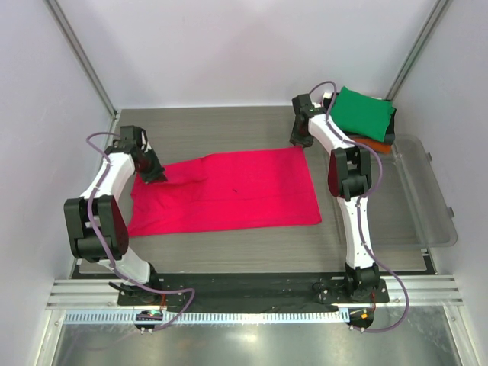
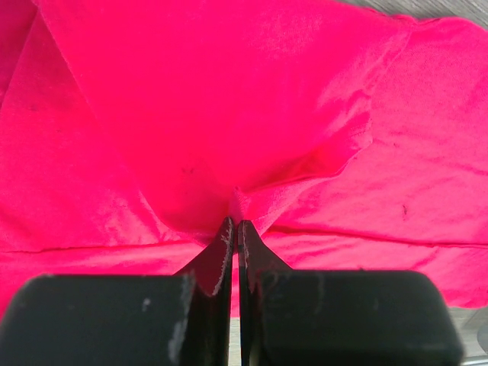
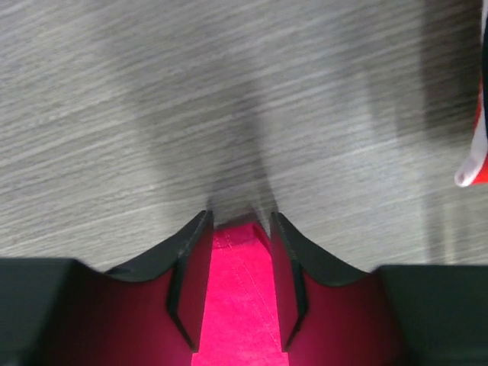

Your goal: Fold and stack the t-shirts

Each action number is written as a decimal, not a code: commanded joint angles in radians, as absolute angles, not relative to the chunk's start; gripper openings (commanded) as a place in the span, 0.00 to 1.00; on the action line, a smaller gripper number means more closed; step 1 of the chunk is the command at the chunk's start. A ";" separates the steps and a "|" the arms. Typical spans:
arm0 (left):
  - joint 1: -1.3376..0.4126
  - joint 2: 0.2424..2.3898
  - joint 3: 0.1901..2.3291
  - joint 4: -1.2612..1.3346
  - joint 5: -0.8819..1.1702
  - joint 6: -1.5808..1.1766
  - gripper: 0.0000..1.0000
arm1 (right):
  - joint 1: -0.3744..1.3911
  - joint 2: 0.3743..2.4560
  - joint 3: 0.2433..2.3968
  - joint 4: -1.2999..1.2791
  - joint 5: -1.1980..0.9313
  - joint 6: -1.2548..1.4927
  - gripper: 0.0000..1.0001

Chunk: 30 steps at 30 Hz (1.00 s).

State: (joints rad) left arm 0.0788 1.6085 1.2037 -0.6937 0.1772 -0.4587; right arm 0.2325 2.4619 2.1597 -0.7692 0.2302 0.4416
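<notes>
The crimson-pink t-shirt (image 1: 229,191) lies spread flat on the grey table. My left gripper (image 1: 154,172) is at its far left corner, shut on a pinched fold of the pink cloth (image 2: 305,114), with its fingertips (image 2: 235,223) together. My right gripper (image 1: 302,139) is at the far right corner, low over the table. In the right wrist view it (image 3: 239,221) is open, and the shirt's corner (image 3: 235,305) lies between its fingers. A folded green t-shirt (image 1: 362,111) tops a stack at the back right, with orange (image 1: 375,144) and black (image 1: 391,131) edges showing under it.
A clear plastic bin (image 1: 431,202) stands along the right side, beside the right arm. The stack sits at its far end. A white and red cloth edge (image 3: 476,145) shows at the right border of the right wrist view. Enclosure walls stand close on both sides.
</notes>
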 commanded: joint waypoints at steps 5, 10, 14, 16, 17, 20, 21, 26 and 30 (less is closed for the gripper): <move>0.078 1.568 1.218 -0.689 0.189 -0.439 0.00 | 0.239 2.444 2.109 -0.723 0.213 0.442 0.14; 0.081 1.594 1.241 -0.693 0.166 -0.445 0.00 | 0.241 2.425 2.115 -0.723 0.215 0.422 0.01; 0.086 1.602 1.330 -0.724 0.199 -0.474 0.00 | 0.241 2.359 2.089 -0.730 0.229 0.402 0.01; 0.086 1.597 1.359 -0.744 0.192 -0.477 0.00 | 0.241 2.297 2.053 -0.729 0.232 0.394 0.01; 0.089 1.591 1.389 -0.753 0.190 -0.477 0.00 | 0.241 2.272 2.037 -0.729 0.229 0.390 0.01; 0.098 1.575 1.433 -0.787 0.187 -0.477 0.00 | 0.241 2.180 1.956 -0.710 0.224 0.380 0.01; 0.101 1.562 1.437 -0.795 0.184 -0.477 0.00 | 0.241 2.130 1.932 -0.690 0.218 0.379 0.01; 0.141 1.487 1.399 -0.808 0.187 -0.486 0.00 | 0.244 2.001 1.760 -0.638 0.195 0.380 0.01; 0.172 1.425 1.352 -0.819 0.199 -0.486 0.00 | 0.242 1.902 1.639 -0.594 0.189 0.385 0.01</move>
State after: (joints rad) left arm 0.1493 1.4887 1.3785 -0.7883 0.1780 -0.4782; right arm 0.2363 1.9812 1.6974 -0.6506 0.1989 0.3943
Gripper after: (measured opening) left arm 0.008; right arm 0.023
